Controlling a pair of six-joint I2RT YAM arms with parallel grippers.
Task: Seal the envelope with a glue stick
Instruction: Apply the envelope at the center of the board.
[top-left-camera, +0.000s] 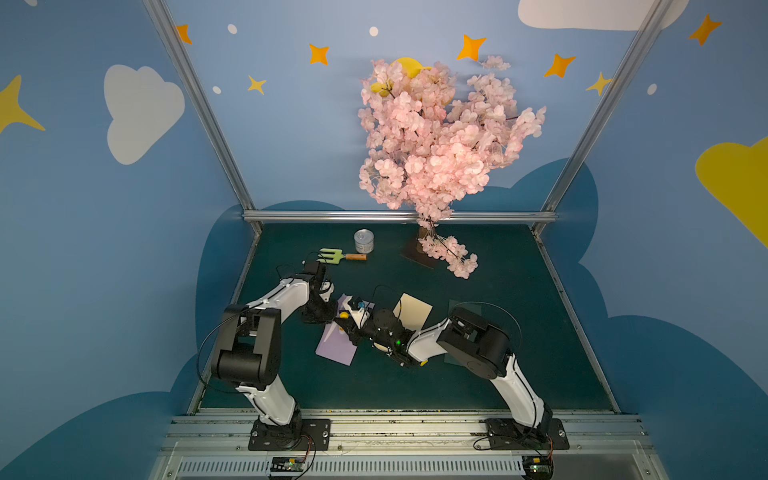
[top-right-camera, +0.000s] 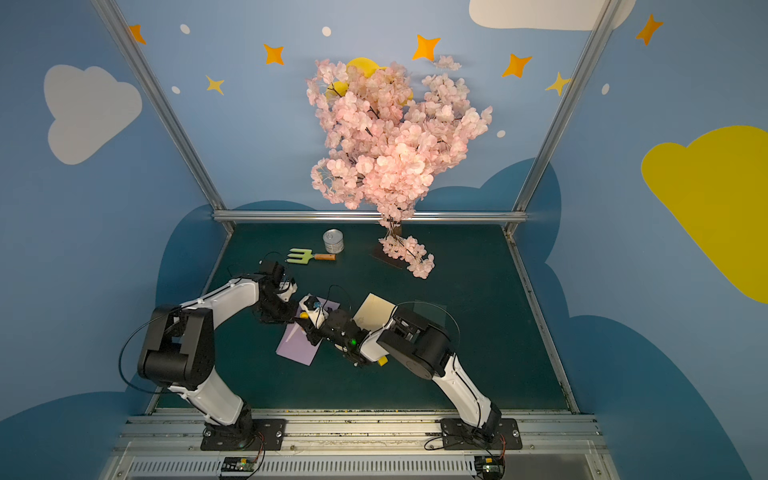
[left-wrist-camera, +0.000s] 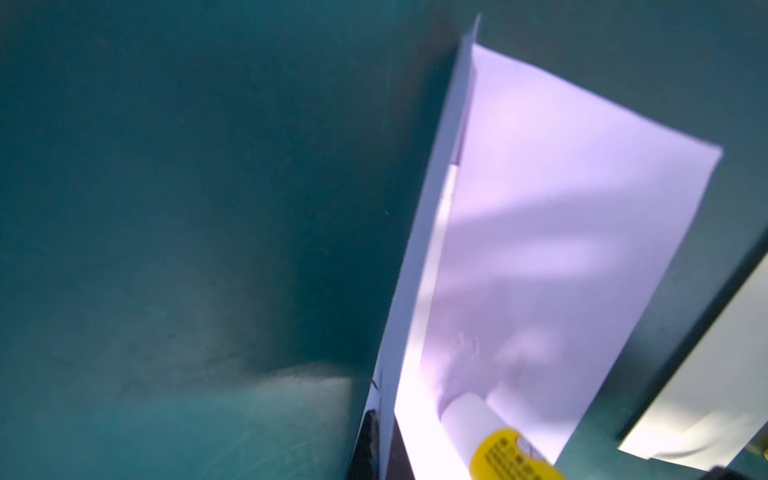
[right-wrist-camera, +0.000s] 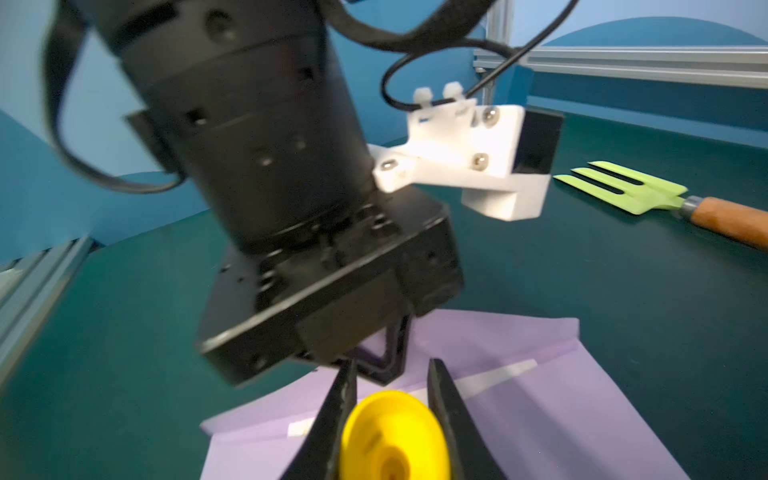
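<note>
Across the worktop (top-left-camera: 498, 374), the cream envelope (top-left-camera: 415, 313) is lying just beside the lilac envelope (top-left-camera: 332, 351), whose raised flap my left claw (right-wrist-camera: 386, 357) is pinching; my right claw (right-wrist-camera: 392, 380) is clenching the glue stick (right-wrist-camera: 392, 436), tip pressing the lilac paper inside.

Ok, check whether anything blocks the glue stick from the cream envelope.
Nothing visible does: the right gripper holds the glue stick tip-down on the lilac envelope; the cream envelope lies alongside, a strip of mat between.
</note>
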